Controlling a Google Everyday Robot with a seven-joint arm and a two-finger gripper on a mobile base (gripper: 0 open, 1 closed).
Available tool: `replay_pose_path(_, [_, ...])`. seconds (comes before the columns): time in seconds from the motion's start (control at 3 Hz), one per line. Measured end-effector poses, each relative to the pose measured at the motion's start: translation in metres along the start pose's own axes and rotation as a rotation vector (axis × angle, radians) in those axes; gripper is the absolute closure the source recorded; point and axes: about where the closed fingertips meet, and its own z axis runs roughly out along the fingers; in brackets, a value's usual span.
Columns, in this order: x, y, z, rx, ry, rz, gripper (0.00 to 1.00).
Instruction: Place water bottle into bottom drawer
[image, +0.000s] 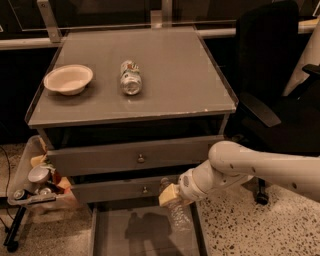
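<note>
My gripper (170, 195) is low in front of the cabinet, shut on the clear crinkled water bottle (178, 216). The bottle hangs from the fingers, cap end up, over the right part of the open bottom drawer (110, 235), a wide shallow grey tray pulled out at floor level. The bottle's lower end sits close above the tray floor; whether it touches I cannot tell. My white arm (260, 167) reaches in from the right.
A metal can (130, 77) lies on the cabinet top (180, 75) beside a beige bowl (68, 79). Two upper drawers with round knobs (141, 158) are above the tray. A cluttered cart (35, 185) stands left; a black office chair (272, 85) stands right.
</note>
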Motion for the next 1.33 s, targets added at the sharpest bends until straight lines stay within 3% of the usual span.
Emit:
replay_pose_path(0.33, [0.000, -0.016, 0.034, -0.033, 0.001, 0.031, 1.00])
replay_pose_path(1.0, [-0.008, -0.083, 0.136, -0.099, -0.023, 0.158, 1.00])
replay_pose_path(1.33, [-0.008, -0.083, 0.136, -0.099, -0.023, 0.158, 1.00])
